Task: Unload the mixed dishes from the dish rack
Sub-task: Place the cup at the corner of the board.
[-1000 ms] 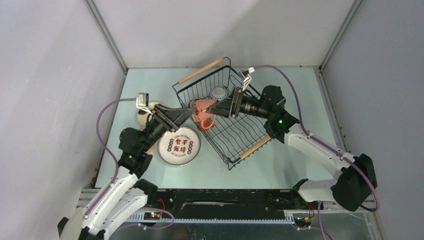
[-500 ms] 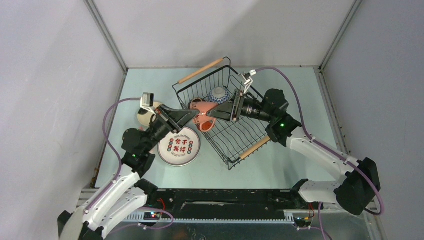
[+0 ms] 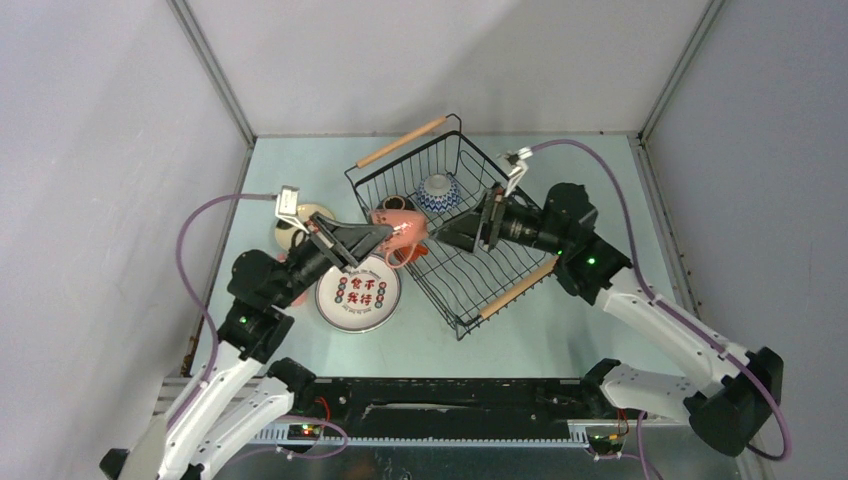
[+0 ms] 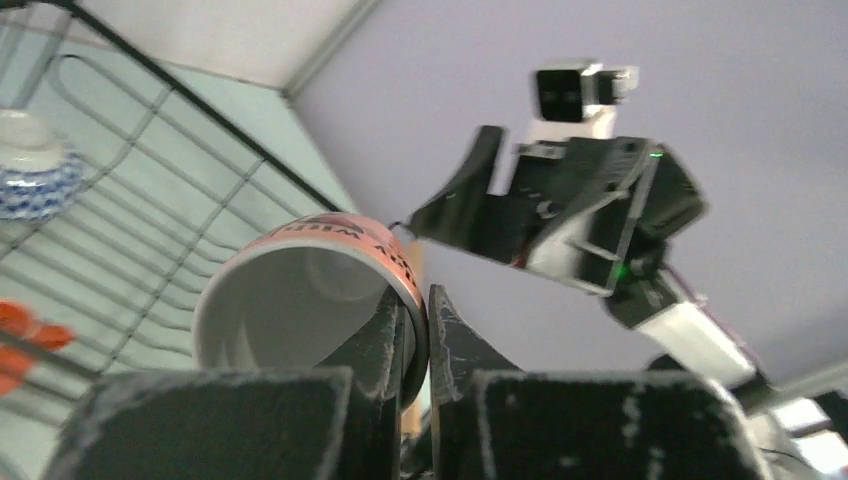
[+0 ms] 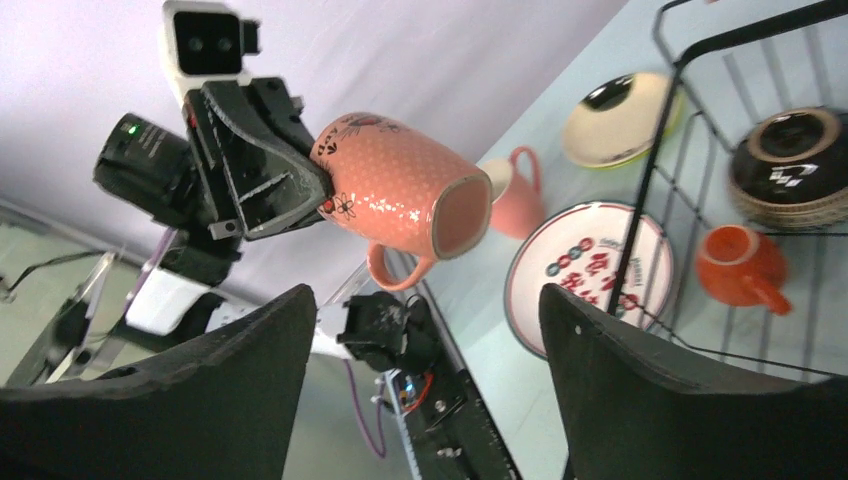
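Mug (image 3: pixel 400 225) pinched by rim only in left jaws, right jaws spread clear; thin hold may let it pivot and drop onto bench (image 3: pixel 290 165).

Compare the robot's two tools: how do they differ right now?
The left tool is pinched shut on the rim of the pink mug, holding it tipped in the air; the right tool is wide open and empty. The left tool sits at the edge of the dish rack, the right tool over the rack. Both are black, two-fingered.
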### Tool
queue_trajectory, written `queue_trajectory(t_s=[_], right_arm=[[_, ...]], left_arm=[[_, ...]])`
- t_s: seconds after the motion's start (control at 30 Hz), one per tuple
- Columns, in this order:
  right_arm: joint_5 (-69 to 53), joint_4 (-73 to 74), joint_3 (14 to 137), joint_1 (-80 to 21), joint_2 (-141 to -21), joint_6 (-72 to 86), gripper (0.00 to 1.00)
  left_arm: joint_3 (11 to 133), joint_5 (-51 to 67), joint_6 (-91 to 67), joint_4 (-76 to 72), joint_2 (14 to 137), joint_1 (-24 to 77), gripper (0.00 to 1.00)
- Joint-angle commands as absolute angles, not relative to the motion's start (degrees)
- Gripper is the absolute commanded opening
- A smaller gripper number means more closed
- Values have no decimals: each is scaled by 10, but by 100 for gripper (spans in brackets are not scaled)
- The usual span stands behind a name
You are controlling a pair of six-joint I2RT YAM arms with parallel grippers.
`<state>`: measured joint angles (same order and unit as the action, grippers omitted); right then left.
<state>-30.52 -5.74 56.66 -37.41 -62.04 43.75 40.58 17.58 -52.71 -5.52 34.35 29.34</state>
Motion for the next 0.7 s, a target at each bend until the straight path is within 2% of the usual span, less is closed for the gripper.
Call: queue_trajectory(t_s=[0.0, 0.43, 0.67], right_arm=[[-267, -7, 571, -347, -584, 382, 88], [-210, 104, 571, -316, -561, 238, 96], [-174, 118, 584, -310, -577, 181, 100]], left_arm=[[468, 85, -397, 106, 341, 290, 0], [581, -121, -265, 375, 383, 266, 0], [594, -148, -262, 459, 388, 129, 0]])
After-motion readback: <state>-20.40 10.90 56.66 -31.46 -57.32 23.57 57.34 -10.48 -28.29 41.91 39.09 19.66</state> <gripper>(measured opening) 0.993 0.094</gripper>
